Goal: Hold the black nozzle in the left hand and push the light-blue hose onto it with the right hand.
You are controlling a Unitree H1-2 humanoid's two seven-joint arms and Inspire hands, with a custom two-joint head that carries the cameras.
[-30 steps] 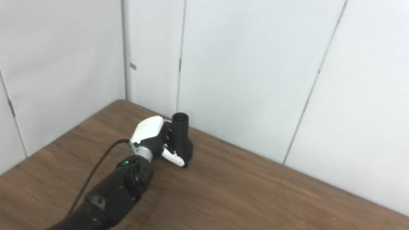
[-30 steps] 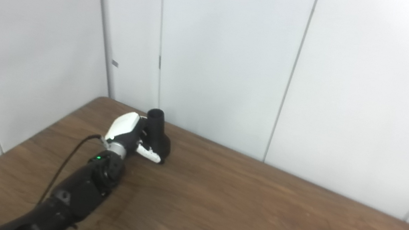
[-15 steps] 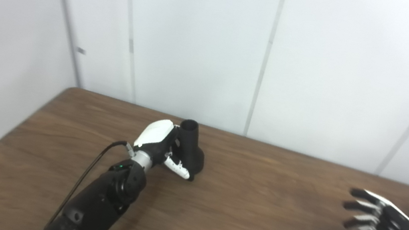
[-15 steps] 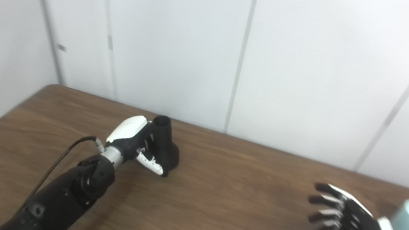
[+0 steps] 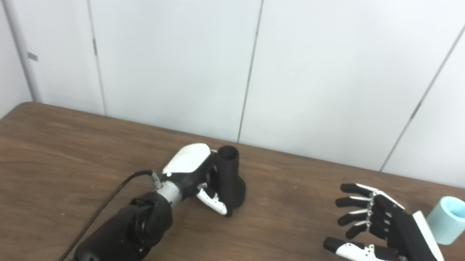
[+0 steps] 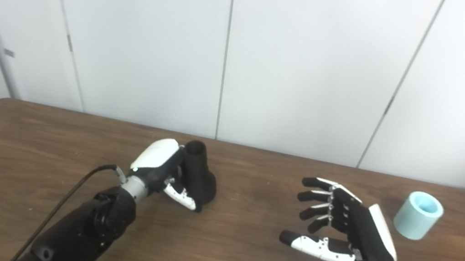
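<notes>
The black nozzle (image 5: 230, 184) stands upright on the brown table (image 5: 49, 154), left of centre, its narrow mouth pointing up. My left hand (image 5: 195, 176) is wrapped around it from the left, thumb across its base. The light-blue hose piece (image 5: 450, 220), a short tube, stands upright on the table at the far right, also in the right eye view (image 6: 418, 215). My right hand (image 5: 383, 231) is open with fingers spread, hovering over the table just left of the hose and apart from it.
White wall panels (image 5: 253, 55) stand right behind the table's far edge. A black cable (image 5: 111, 204) runs along my left forearm. Bare tabletop lies between the two hands.
The camera has swung right, bringing my right hand and the hose into view. My left hand keeps its hold on the nozzle. My right hand has come in with fingers spread.
</notes>
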